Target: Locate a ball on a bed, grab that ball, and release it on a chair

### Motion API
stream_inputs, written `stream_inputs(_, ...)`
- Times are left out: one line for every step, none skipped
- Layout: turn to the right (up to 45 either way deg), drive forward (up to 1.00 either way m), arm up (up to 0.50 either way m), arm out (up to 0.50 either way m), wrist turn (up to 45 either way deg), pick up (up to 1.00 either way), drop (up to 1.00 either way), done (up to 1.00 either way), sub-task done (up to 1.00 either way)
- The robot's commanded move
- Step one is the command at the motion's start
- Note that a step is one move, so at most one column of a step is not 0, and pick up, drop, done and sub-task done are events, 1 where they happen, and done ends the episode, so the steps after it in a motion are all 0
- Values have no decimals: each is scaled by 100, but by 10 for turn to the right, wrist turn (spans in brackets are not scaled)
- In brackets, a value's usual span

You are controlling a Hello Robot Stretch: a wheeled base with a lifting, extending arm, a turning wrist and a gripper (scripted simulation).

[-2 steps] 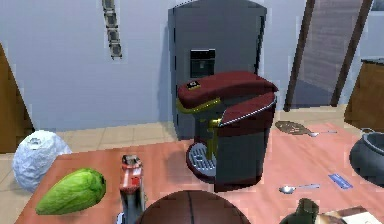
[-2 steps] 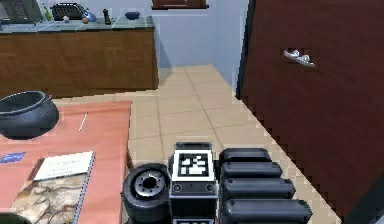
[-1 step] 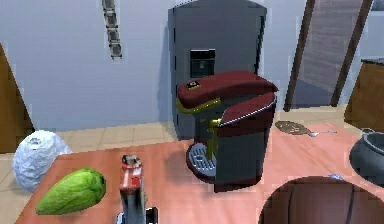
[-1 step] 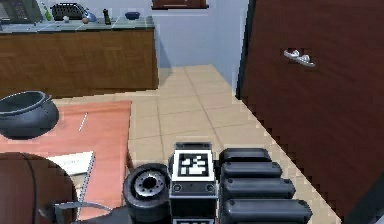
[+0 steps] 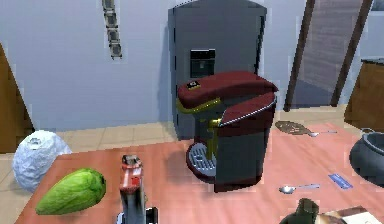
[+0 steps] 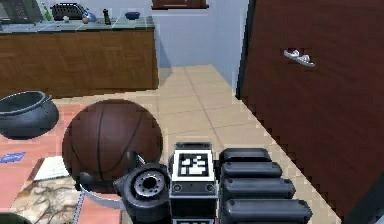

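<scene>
- Gripper (image 6: 118,186) at the arm side view's bottom edge, dark body just left of the white marked square (image 6: 195,165) on the arm (image 6: 245,190).
- Cannot tell whether holding anything: ball (image 6: 110,140) directly at the far end, with the table (image 6: 45,150) behind.
- Ball large, brown, dark-seamed, at the table's edge nearest the tiled floor (image 6: 200,100); resting or lifted, unclear.
- Pale crumpled sheet (image 6: 50,190) just beside the ball, at the table's near edge.
- Dark pot (image 6: 25,112) farther along, near the table's far edge.
- Past the table, dark door (image 6: 310,110) and a wooden counter (image 6: 90,60).
- Forward view: coffee machine (image 5: 228,130) mid-table, green leafy lump (image 5: 72,192) at the near left corner, bottle (image 5: 131,185) at the near edge, spoon (image 5: 298,187) right of the machine, grey fridge (image 5: 215,50) behind.
</scene>
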Motion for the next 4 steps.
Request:
stream_inputs(0,0,0,0,180,0,0,0,0)
stream_inputs(0,0,-42,0,0,0,0,0,0)
stream_inputs(0,0,-32,0,0,0,0,0,0)
stream_inputs(0,0,0,0,0,0,100,0,0)
